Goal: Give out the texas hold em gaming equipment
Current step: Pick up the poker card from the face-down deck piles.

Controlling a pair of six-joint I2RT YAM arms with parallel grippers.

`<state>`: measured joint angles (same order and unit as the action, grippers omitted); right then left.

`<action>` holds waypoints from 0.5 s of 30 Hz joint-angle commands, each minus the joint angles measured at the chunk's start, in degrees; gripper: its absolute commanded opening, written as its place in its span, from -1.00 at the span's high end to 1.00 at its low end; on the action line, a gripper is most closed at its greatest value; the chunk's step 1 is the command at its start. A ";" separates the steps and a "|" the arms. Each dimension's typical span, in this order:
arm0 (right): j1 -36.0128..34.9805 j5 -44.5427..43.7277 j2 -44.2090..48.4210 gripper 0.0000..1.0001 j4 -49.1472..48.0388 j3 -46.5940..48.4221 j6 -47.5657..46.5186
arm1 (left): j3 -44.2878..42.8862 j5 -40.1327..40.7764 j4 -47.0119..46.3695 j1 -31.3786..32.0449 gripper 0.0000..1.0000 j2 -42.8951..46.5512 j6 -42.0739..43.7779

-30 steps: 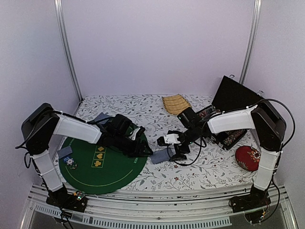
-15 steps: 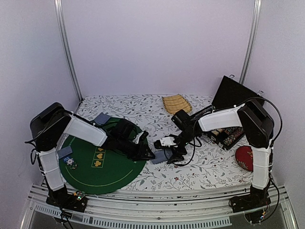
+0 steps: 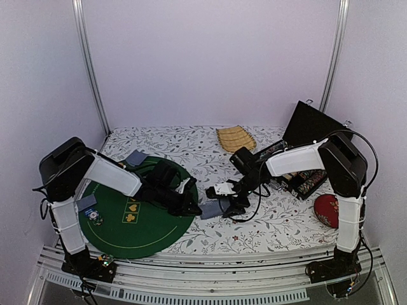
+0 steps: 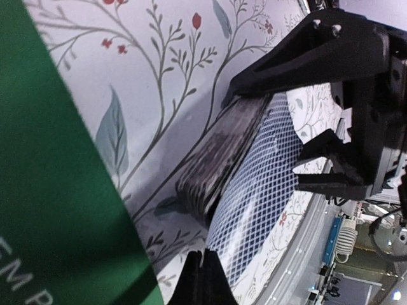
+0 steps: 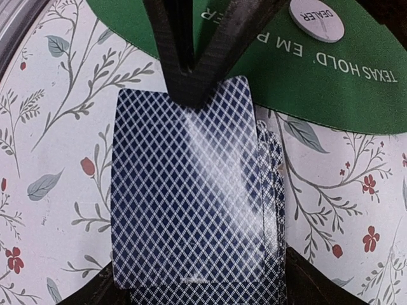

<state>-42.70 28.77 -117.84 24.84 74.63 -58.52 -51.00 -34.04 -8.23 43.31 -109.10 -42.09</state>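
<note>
Left gripper (image 4: pixel 203 277): jaws closed together, tips set on the top card (image 5: pixel 184 190) at the card edge nearest that gripper. Right gripper (image 5: pixel 197 272): jaws apart, one finger on either side of the deck (image 4: pixel 216 159), which lies between them on the floral cloth (image 5: pixel 51 95). Whether they press on the deck cannot be told. The top card sits offset sideways from the cards beneath it. Just ahead of the right gripper lies the green mat (image 5: pixel 381 95), carrying a white dealer token (image 5: pixel 316 19).
</note>
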 commanded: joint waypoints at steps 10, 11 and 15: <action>-0.18 -5.65 5.08 -0.98 -5.96 -3.63 0.54 | 7.23 3.48 2.49 -2.63 1.00 14.37 5.74; -0.17 -5.34 5.94 -0.98 -6.43 -3.77 0.65 | 7.90 3.32 2.48 -3.26 1.00 15.34 5.90; -0.15 -4.24 9.64 -0.98 -7.80 -3.74 0.93 | 11.09 1.64 4.53 -8.22 1.00 21.40 5.65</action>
<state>-42.74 24.40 -113.65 20.01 71.37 -58.00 -43.05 -31.46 -6.07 39.75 -93.12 -37.54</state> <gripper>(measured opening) 0.988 0.009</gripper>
